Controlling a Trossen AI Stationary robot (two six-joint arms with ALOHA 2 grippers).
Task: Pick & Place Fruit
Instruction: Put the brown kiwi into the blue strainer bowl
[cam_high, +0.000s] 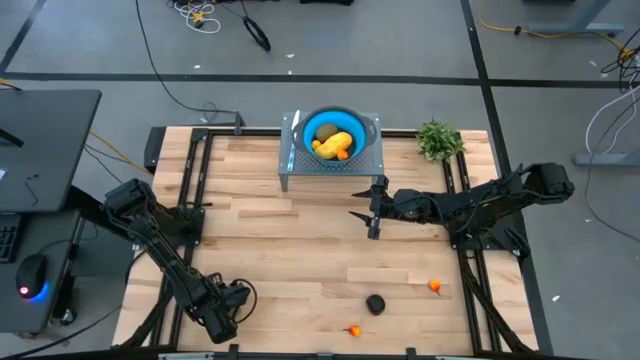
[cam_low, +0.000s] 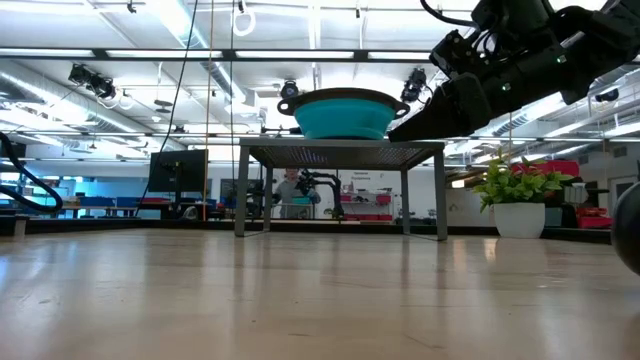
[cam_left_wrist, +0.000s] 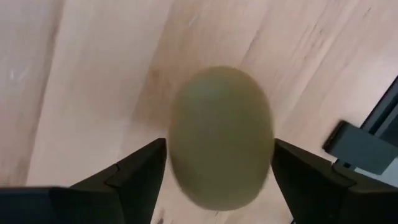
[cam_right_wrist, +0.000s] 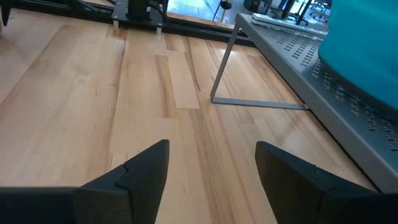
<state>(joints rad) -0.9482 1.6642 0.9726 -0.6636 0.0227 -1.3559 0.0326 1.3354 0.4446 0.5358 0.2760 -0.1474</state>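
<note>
An olive-green oval fruit (cam_left_wrist: 221, 134) sits between the fingers of my left gripper (cam_left_wrist: 219, 155), which is near the table's near-left corner (cam_high: 228, 305). The high view hides this fruit under the gripper. My right gripper (cam_high: 374, 210) is open and holds nothing. It hovers at mid-table just in front of the grey stand (cam_high: 300, 172). The blue bowl (cam_high: 362, 128) on the stand holds the yellow fruit (cam_high: 335, 142) and orange pieces. A black round fruit (cam_high: 375, 303) and two tiny orange-red fruits (cam_high: 435, 286) (cam_high: 353, 329) lie on the table near its near edge. My left gripper is closing on the olive-green fruit between its two fingers (cam_left_wrist: 146, 168), which are at the fruit's opposite sides (cam_left_wrist: 177, 158) across its width. The fingers come from above, pointing down at the wood. I cannot tell whether the fruit is lifted clear or rests on the table.
A leafy potted plant (cam_high: 438, 138) stands at the far right corner. Black frame rails (cam_high: 195, 190) run along both sides of the table. Bare wood (cam_high: 290, 250) lies between the two arms. In the low view, the right arm (cam_low: 500, 70) hangs at about the height of the stand's top.
</note>
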